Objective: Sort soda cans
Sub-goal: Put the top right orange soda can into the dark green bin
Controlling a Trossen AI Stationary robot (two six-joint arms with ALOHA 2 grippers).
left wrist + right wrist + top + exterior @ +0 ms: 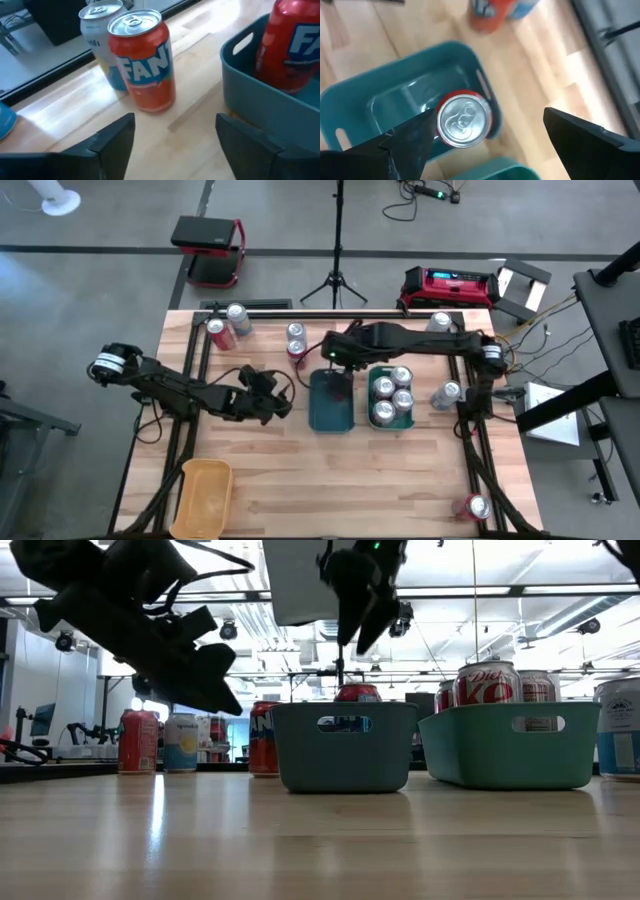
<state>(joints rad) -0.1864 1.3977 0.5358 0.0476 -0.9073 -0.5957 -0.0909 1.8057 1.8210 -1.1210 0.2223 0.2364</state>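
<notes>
Right gripper: above the dark teal bin, fingers spread wide apart, holding nothing.
Can under right gripper: red Fanta can standing upright in the far end of the dark teal bin, silver top up; it stands free between the spread fingers, untouched.
Left gripper: left of the dark teal bin, raised off the table, fingers apart and empty.
Ahead of left gripper: an orange-red Fanta can upright on the wood, just beside and in front of a pale blue-and-silver can; the dark teal bin sits to one side.
Lighter teal bin: right of the dark one, just beside it; four silver Diet Coke cans stand in it.
Far-left cans: one red can and one silvery can, close together near the far table edge.
Far-right cans: one silvery can near the far edge, another right of the lighter bin.
Near-right corner: a red can at the table edge.
Yellow bin: near-left corner.
</notes>
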